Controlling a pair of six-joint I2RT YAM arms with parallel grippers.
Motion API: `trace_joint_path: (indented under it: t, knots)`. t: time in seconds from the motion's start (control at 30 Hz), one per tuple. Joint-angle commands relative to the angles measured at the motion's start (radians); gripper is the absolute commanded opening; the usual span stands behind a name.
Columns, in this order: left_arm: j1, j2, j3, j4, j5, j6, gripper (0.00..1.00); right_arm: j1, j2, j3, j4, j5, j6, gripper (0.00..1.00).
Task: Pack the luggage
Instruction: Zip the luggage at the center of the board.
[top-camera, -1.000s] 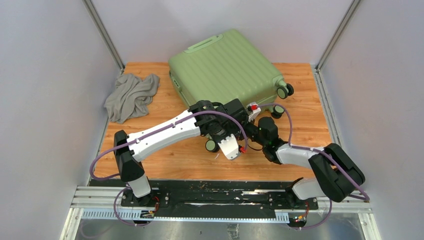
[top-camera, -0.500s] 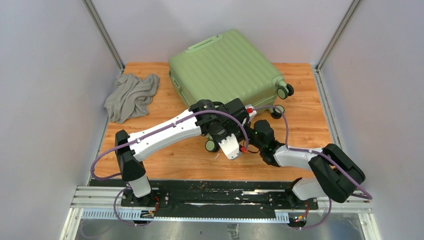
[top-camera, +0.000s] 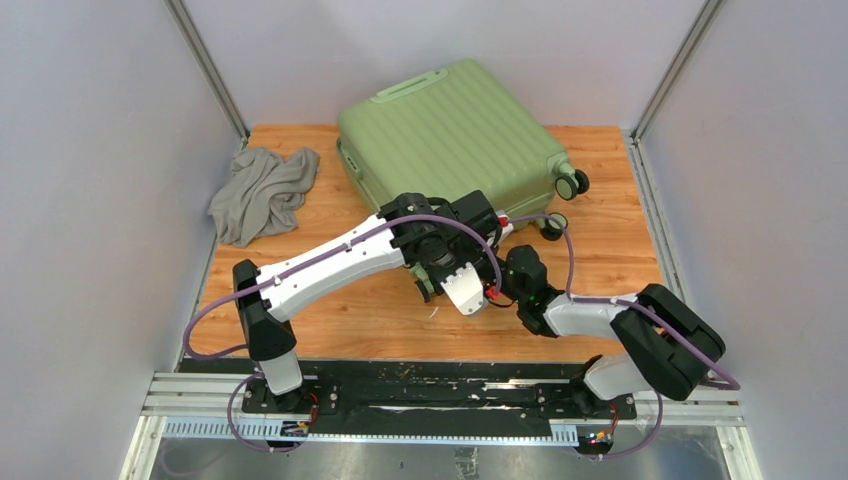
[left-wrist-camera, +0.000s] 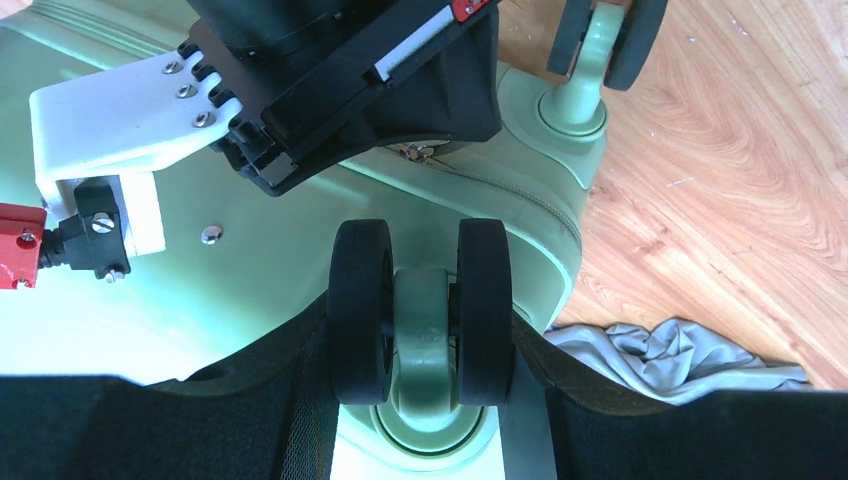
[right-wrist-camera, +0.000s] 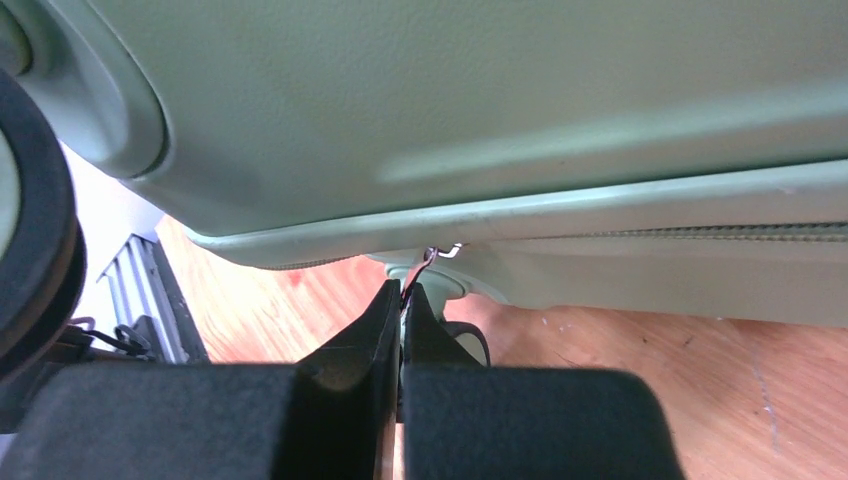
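Pinched fully together, the right gripper (right-wrist-camera: 402, 300) apparently nips the thin zip pull (right-wrist-camera: 440, 255); the left gripper (left-wrist-camera: 420, 345), half-spread, clamps a black wheel (left-wrist-camera: 420, 300) of the closed green luggage (top-camera: 450, 140), lying flat across the far side of the table (top-camera: 620, 200), near a grey cloth (top-camera: 262, 192)

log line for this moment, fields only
luggage: closed | left gripper: gripping wheel | right gripper: shut on zipper pull | cloth: not packed

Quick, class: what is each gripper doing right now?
Left gripper: closed around a black-and-green wheel of the light-green ribbed hard-shell suitcase.
Right gripper: shut, apparently pinching the suitcase's small metal zipper pull.
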Motion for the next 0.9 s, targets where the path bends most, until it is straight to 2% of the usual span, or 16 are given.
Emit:
trace_joint_path:
  t: [0.0,0.37,0.5,0.57,0.67,0.87]
  knots:
    - [-0.036,-0.018,0.139,0.212,-0.046,0.031,0.0,0.081,0.003,0.008,0.253,-0.177,0.095,0.0]
    - [-0.036,0.04,0.218,0.212,-0.026,-0.049,0.0,0.141,-0.06,-0.055,0.225,-0.168,0.082,0.0]
    - [-0.041,0.05,0.231,0.212,-0.02,-0.091,0.0,0.141,-0.138,-0.105,0.137,-0.118,0.046,0.0]
    - [-0.051,0.052,0.232,0.212,-0.014,-0.112,0.0,0.138,-0.218,-0.151,0.034,-0.019,0.036,0.12]
    - [-0.073,0.067,0.241,0.211,0.002,-0.159,0.0,0.136,-0.389,-0.206,-0.211,0.172,0.044,0.31]
    - [-0.131,0.112,0.262,0.207,0.014,-0.285,0.0,0.129,-0.819,-0.265,-0.791,0.569,0.139,0.47]
